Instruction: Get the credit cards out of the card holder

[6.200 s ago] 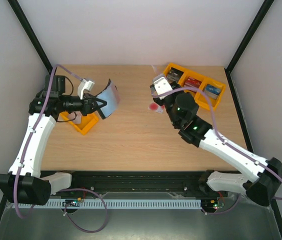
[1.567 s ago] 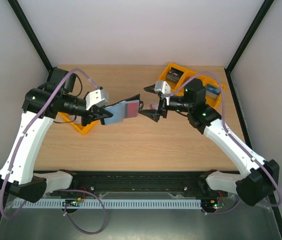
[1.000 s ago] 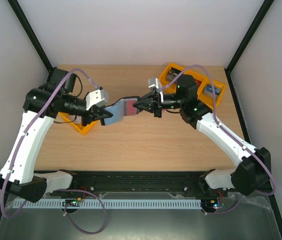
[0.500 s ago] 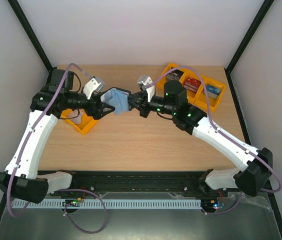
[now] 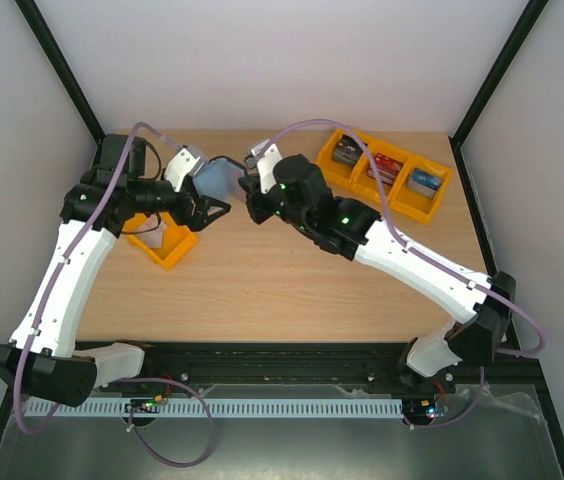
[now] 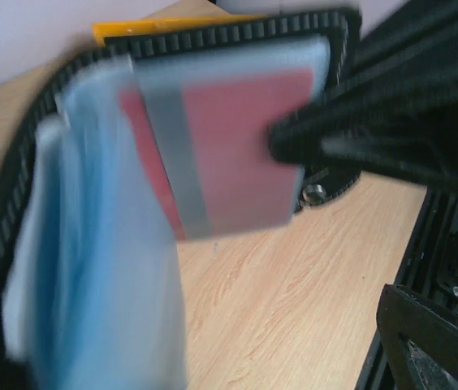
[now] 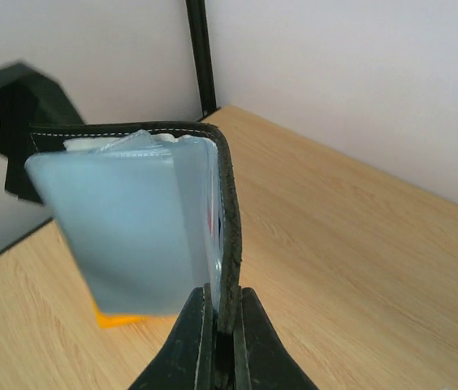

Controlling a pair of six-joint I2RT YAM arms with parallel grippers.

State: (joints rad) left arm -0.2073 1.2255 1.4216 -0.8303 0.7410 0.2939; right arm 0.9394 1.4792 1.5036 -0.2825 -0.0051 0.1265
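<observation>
Above the wooden table's (image 5: 262, 275) far edge, my right gripper (image 7: 222, 305) pinches the black rim of the opened card holder (image 7: 131, 236) while my left gripper (image 5: 212, 203) stands wide open beside it, and a reddish card (image 6: 229, 154) sits in its clear pocket, so extraction remains undone.

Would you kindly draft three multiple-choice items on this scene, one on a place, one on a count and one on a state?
1. Where is the card holder? A. Set down flat. B. In the air, pinched by the right gripper. C. Inside a yellow tray.
2. How many compartments has the long yellow tray? A. Two. B. Five. C. Three.
3. How do the left gripper's jaws stand? A. Open. B. Shut on the card holder. C. Shut on a card.
1 B: its fingers clamp the holder's black edge in mid-air. 2 C: two dividers make three bins. 3 A: its fingers are spread, holding nothing.
</observation>
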